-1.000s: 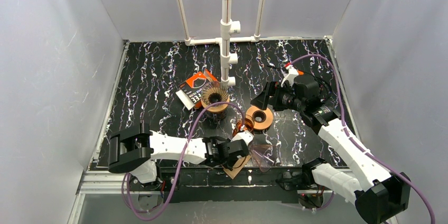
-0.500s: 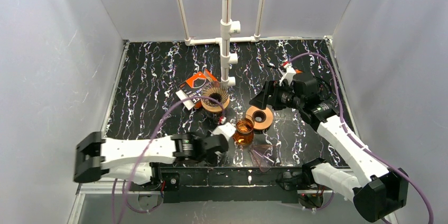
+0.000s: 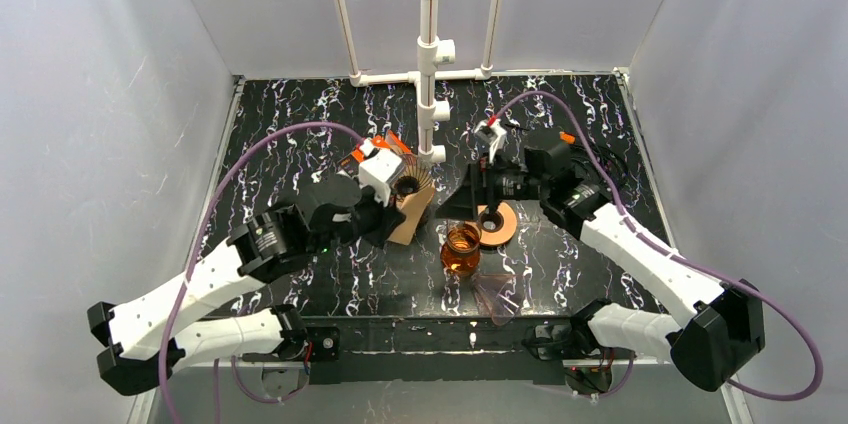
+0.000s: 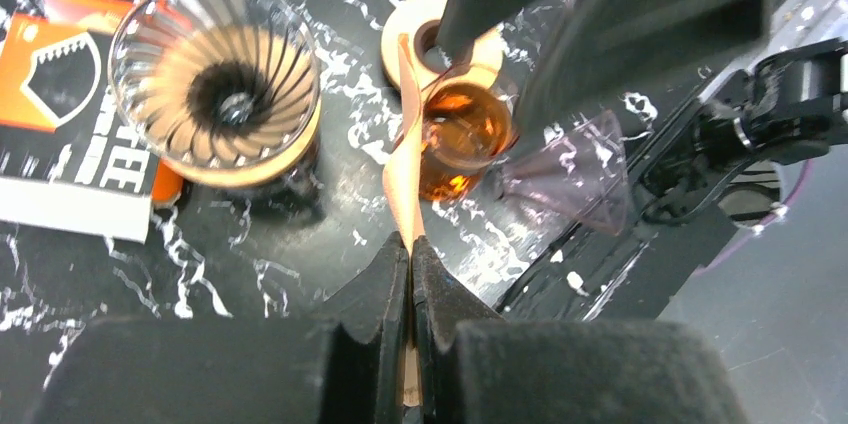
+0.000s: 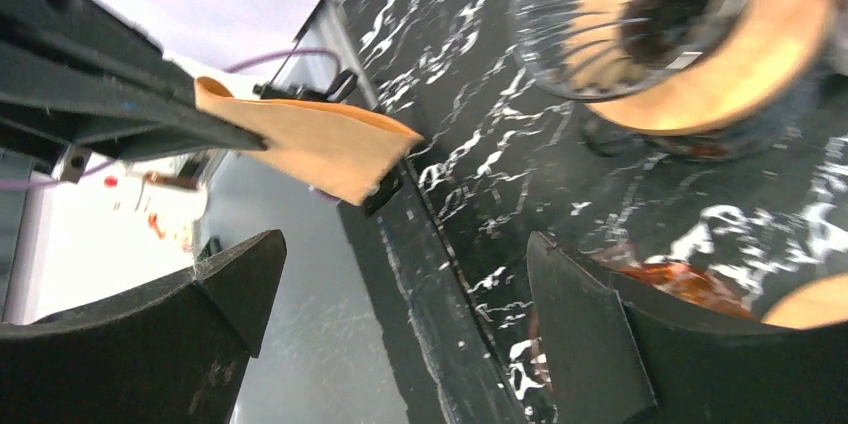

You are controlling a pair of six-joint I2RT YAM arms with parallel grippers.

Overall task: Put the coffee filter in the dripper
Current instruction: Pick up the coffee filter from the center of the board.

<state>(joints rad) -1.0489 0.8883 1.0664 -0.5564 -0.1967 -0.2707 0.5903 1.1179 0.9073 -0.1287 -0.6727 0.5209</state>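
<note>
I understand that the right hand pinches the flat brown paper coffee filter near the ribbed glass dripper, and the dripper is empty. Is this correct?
Not quite: the left hand pinches the flat brown paper coffee filter, not the right hand, which is open and empty. The left wrist view shows it. The rest is right: the ribbed glass dripper is near and empty.

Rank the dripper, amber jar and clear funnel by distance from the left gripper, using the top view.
1. Dripper, right beside the left gripper.
2. Amber jar, to its right, mid-table.
3. Clear funnel, at the near edge.
</note>
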